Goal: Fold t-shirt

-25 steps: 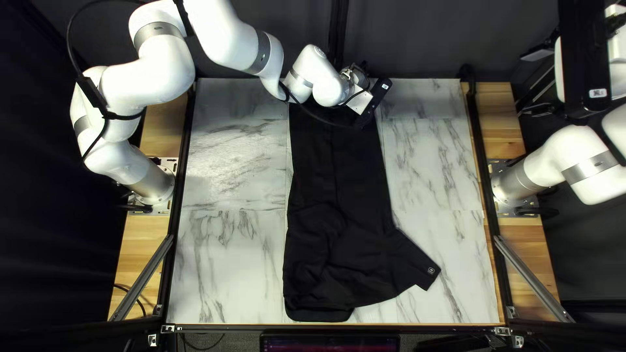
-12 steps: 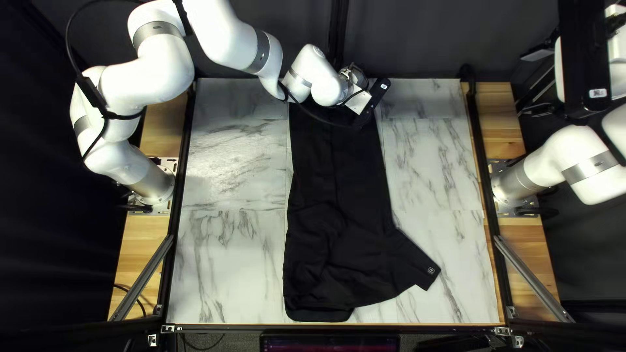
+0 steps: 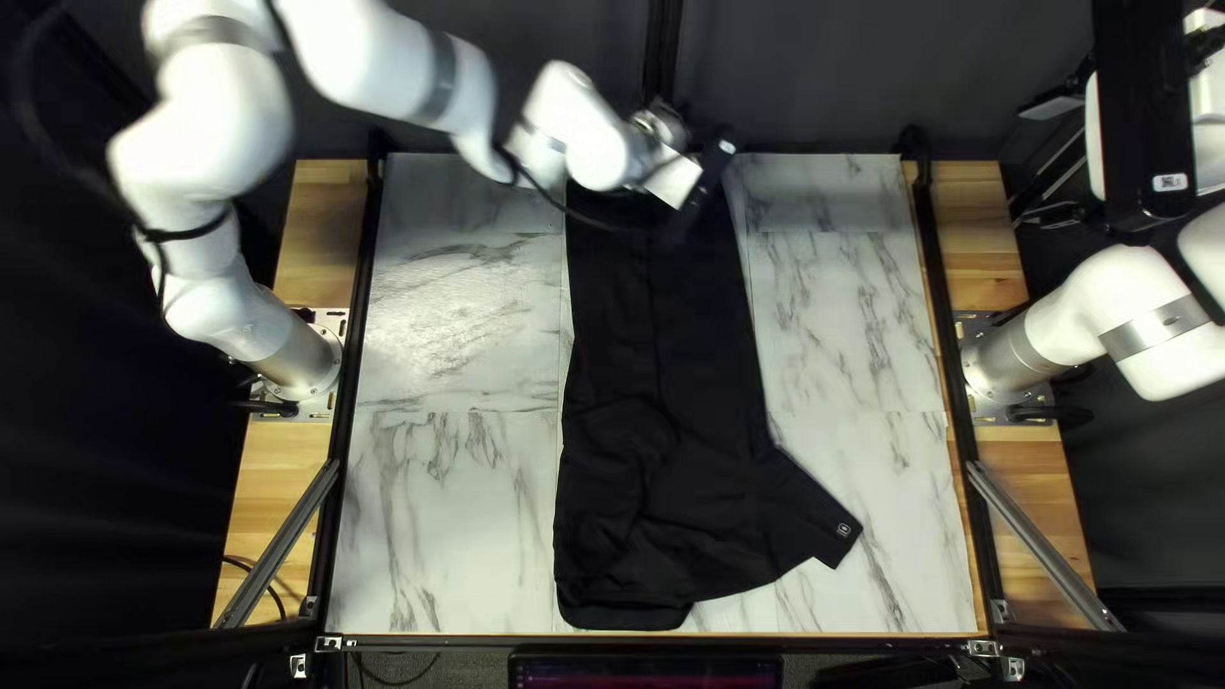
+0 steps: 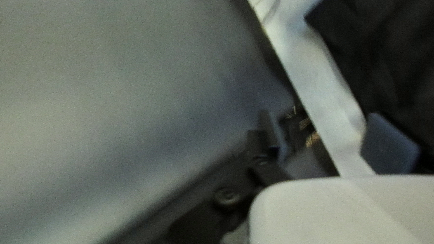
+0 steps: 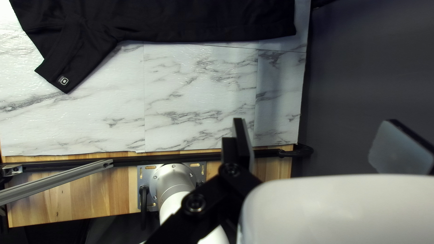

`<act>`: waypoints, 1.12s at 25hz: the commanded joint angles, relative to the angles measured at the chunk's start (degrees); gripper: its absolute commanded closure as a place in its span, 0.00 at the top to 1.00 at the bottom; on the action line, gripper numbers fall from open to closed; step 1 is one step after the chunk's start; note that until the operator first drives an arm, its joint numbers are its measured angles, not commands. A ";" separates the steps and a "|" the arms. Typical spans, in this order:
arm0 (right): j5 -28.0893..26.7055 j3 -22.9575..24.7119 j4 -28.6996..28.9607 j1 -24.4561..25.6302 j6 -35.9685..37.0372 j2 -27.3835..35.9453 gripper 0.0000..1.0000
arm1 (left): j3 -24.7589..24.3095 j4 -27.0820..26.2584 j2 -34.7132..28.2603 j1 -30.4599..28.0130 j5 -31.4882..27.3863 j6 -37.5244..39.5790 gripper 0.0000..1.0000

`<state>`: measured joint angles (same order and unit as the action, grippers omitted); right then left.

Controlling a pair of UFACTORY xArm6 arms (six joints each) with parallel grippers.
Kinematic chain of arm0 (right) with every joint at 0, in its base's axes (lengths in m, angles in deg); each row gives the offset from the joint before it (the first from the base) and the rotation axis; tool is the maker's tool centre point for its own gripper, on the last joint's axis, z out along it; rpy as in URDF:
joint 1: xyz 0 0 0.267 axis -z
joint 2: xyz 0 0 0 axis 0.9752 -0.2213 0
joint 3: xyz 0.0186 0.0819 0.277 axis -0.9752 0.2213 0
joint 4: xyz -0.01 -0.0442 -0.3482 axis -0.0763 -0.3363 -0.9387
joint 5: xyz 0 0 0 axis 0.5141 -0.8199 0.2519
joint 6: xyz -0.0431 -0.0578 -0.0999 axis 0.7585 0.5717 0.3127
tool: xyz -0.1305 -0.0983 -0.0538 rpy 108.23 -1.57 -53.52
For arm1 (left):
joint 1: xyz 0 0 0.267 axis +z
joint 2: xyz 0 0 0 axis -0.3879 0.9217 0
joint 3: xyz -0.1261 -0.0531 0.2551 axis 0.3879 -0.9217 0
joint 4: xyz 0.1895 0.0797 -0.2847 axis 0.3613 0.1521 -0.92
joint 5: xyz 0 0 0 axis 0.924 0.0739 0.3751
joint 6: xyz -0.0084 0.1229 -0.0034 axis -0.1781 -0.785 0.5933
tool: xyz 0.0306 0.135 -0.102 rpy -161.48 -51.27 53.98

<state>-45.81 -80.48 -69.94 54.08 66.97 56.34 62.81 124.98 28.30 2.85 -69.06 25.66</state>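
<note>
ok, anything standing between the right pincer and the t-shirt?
Nothing visible. In the right wrist view, just marble tabletop shows between the open right pincer and the black t-shirt. One caution: in the top left view the left arm crosses the shirt's far end, so it could obstruct there.

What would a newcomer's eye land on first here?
Most likely the black shirt, laid along the middle of the pale marbled table in the top left view, one sleeve jutting toward that view's lower right. Next, probably, the white left arm, reaching in from the left over the shirt's far end, while the right arm stays off at the right edge.
</note>
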 commanded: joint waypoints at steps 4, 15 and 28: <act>0.00 0.00 0.00 0.00 0.00 0.00 1.00 | -5.00 -20.85 -25.76 -10.71 -25.78 -15.30 1.00; 0.00 0.00 0.00 0.00 0.00 0.00 1.00 | -5.90 -29.33 -23.56 -10.39 -20.78 -19.65 1.00; 0.00 0.00 0.00 0.00 0.00 0.00 1.00 | -9.48 -17.14 -13.82 -17.50 -2.96 -5.49 1.00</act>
<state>-45.81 -80.48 -69.94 54.08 66.97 56.34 53.76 101.05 8.89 -12.90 -79.28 13.37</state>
